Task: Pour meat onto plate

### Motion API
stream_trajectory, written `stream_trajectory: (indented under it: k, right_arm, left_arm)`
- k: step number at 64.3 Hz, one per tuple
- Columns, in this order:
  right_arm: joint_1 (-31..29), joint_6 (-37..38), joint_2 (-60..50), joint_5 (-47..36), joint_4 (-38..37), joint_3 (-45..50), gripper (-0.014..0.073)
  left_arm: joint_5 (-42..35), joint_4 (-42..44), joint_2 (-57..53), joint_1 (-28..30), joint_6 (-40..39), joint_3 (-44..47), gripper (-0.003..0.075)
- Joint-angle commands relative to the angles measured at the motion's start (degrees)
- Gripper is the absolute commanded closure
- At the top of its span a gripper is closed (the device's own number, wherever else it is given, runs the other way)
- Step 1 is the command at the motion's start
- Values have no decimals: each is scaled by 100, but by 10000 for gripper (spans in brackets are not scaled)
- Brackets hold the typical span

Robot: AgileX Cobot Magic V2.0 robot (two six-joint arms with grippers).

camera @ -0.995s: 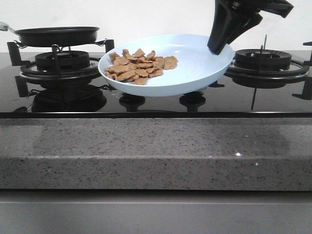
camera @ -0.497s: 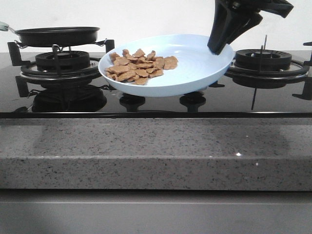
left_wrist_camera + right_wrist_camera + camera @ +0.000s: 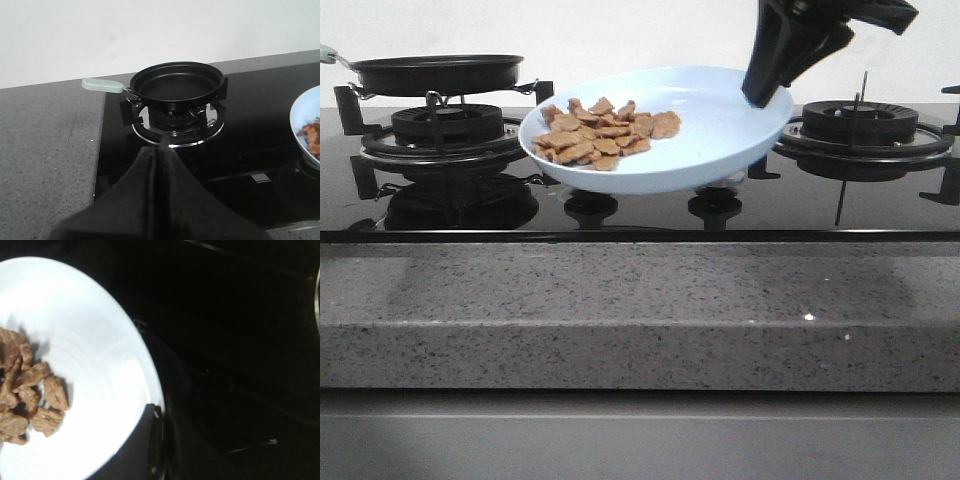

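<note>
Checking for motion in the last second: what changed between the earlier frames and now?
The right gripper, clamped on the plate rim, lifted it slightly and shifted it a little left. The meat stayed heaped on its left side; the frying pan stayed on its burner.

Right gripper (image 3: 767, 92) clamps plate (image 3: 720, 140) rim, plate lifted over stove (image 3: 640, 205), tilted left; meat (image 3: 602, 134) heaped left side. Frying pan (image 3: 435, 73) on left burner.

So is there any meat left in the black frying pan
No, in the left wrist view the frying pan on the burner is bare inside; the meat lies on the plate.
</note>
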Motion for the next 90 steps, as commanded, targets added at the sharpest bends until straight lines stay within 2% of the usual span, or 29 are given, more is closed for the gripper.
stream_trajectory:
  k: [1, 24, 42, 48, 59, 65, 80, 85, 90]
  right_arm:
    - [-168, 66, -77, -215, 313, -556, 654]
    - [-762, 79, 1374, 337, 872, -2506, 654]
    - [-824, 117, 1969, 513, 884, -2705, 640]
    - [-824, 117, 2004, 542, 884, -2705, 577]
    - [-824, 117, 2003, 567, 884, -2705, 370]
    - [-832, 117, 1982, 618, 878, -2778, 317]
    - [-849, 117, 1948, 1387, 766, -3699, 340]
    - [-849, 117, 1948, 1733, 689, -4041, 428]
    - [-854, 117, 1948, 1995, 619, -4347, 582]
  left_arm:
    - [-461, -87, 32, -39, -11, -169, 741]
    - [-461, -87, 32, -39, -11, -169, 741]
    - [-461, -87, 32, -39, -11, -169, 741]
    - [-461, -87, 32, -39, -11, -169, 741]
    - [-461, -87, 32, -39, -11, -169, 741]
    - [-461, -87, 32, -39, -11, -169, 741]
    - [-461, -87, 32, -39, -11, -169, 741]
    - [-461, -87, 32, -39, -11, -169, 741]
    - [-461, -87, 32, -39, -11, -169, 741]
